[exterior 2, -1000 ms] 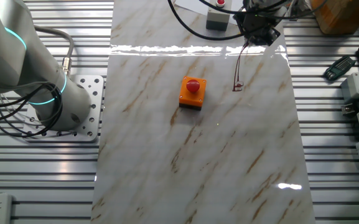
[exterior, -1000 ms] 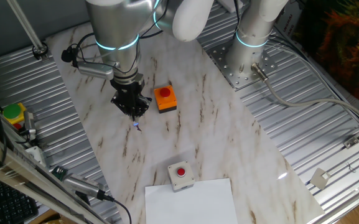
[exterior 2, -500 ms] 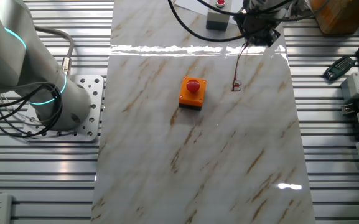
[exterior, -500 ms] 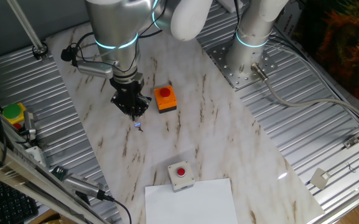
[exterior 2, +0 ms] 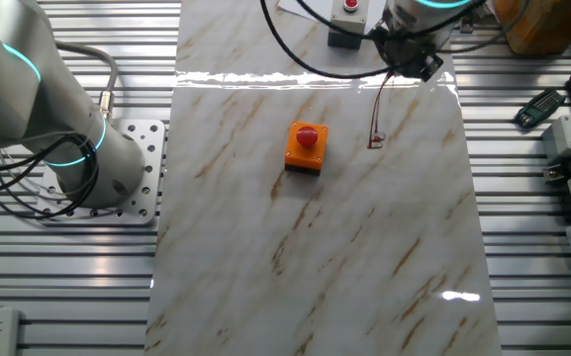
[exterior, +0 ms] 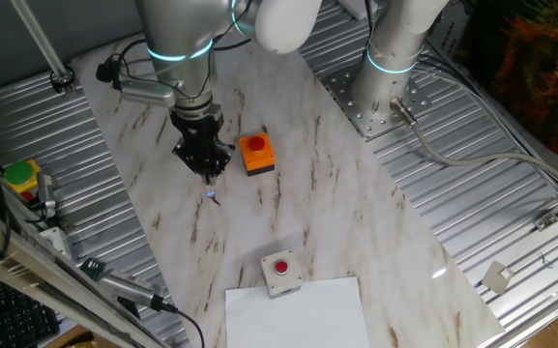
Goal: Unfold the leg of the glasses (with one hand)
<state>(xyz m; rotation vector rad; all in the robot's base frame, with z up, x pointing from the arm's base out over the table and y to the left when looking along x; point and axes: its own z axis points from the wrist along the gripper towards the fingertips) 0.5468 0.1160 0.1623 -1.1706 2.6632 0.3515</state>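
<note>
One thin dark reddish-brown wire-frame pair of glasses (exterior 2: 378, 107) hangs in the upper right of the other fixed view, its lower end at or just above the white marble-patterned tabletop (exterior 2: 315, 247), right of the orange box with a red button (exterior 2: 306, 146). Above it, the black two-finger gripper (exterior 2: 401, 65) is clamped on the top end of the frame. Unfolding well likely means keeping that pinch firm and swinging the free leg out slowly against the table, without bending the wire.

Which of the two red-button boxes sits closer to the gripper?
The orange box, just beside the gripper. The grey box lies farther off, against the white sheet.
</note>
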